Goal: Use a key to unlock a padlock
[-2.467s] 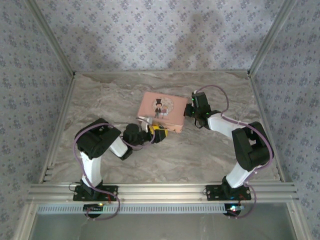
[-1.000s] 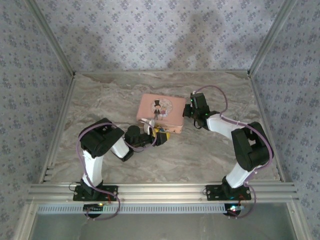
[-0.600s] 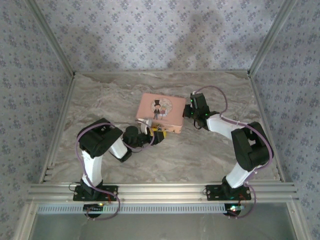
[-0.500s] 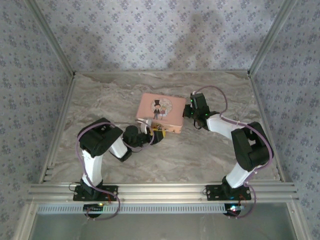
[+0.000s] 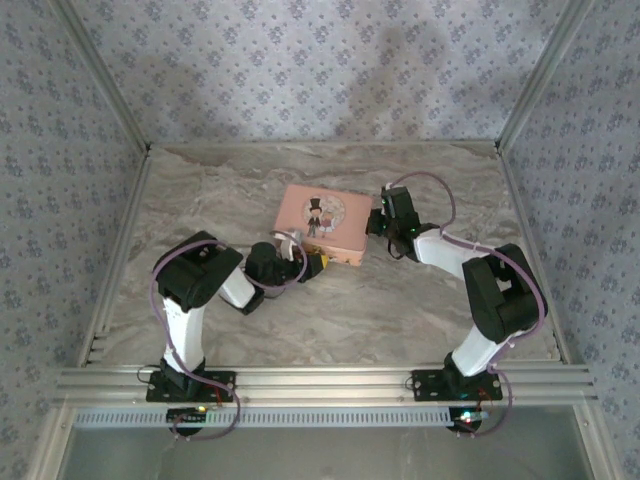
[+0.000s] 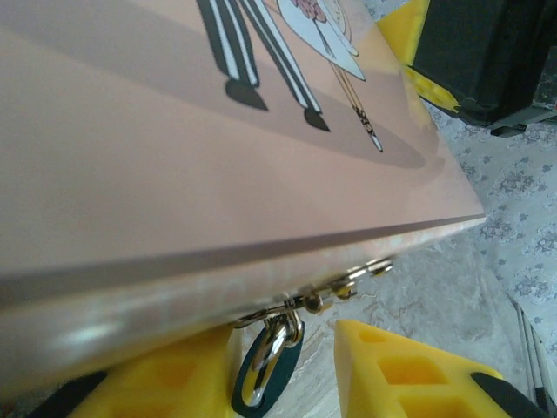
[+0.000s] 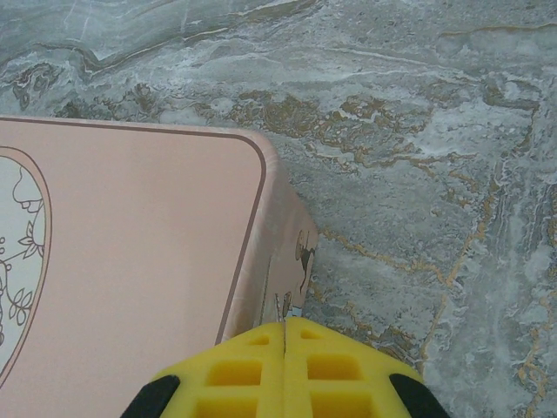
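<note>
One padlock [image 6: 261, 373], teal, blurred, hangs from the hasp on the front wall of one pink tin [image 6: 174, 174]; its face is hard to make out. Two grippers: left gripper [image 6: 274, 353] closing, one yellow finger on either side of the lock. Right gripper [image 7: 284, 370] clenched, pads together, at the tin's far corner.

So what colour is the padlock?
The padlock is dark teal, shackle silvery; best in the left wrist view.
</note>
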Robot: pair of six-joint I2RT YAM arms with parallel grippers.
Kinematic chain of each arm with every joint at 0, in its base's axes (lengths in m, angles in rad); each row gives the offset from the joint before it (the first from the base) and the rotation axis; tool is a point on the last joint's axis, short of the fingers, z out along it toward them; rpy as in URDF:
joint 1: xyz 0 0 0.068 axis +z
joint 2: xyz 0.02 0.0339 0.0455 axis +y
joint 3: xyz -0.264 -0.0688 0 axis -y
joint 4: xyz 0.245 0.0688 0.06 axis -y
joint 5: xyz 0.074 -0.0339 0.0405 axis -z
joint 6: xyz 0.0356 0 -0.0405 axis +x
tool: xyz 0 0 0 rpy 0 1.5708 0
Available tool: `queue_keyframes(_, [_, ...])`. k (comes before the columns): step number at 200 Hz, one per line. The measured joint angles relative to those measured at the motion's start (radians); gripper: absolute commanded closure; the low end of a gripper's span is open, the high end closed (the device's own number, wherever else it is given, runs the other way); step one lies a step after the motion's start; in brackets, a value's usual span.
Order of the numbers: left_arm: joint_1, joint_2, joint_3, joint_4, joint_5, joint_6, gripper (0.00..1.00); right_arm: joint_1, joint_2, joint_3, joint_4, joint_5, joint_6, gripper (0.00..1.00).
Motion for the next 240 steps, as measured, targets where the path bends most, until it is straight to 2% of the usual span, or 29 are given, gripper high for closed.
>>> queue_keyframes(52, [0.005, 0.006, 0.015, -0.009, 0.003, -0.001, 0.83, 0.0, 0.0, 0.0, 0.0, 0.0, 0.0, 1.0])
queue_keyframes(123, [0.035, -0.009, 0.026, -0.061, 0.065, 0.006, 0.9, -0.016, -0.008, -0.011, -0.004, -0.025, -0.001, 1.0])
queue_keyframes(148, [0.047, -0.059, 0.045, -0.187, 0.101, 0.007, 0.93, -0.036, -0.026, -0.02, -0.011, -0.048, -0.005, 1.0])
queue_keyframes(196, [0.052, -0.177, 0.145, -0.6, 0.147, 0.01, 1.0, -0.096, -0.104, -0.04, -0.034, -0.111, -0.008, 1.0])
queue_keyframes(216, [0.052, -0.195, 0.209, -0.736, 0.158, 0.01, 1.0, -0.123, -0.146, -0.061, -0.035, -0.162, -0.008, 1.0])
queue_keyframes(240, [0.052, -0.209, 0.259, -0.819, 0.164, -0.002, 1.0, -0.167, -0.211, -0.111, -0.031, -0.259, 0.002, 1.0])
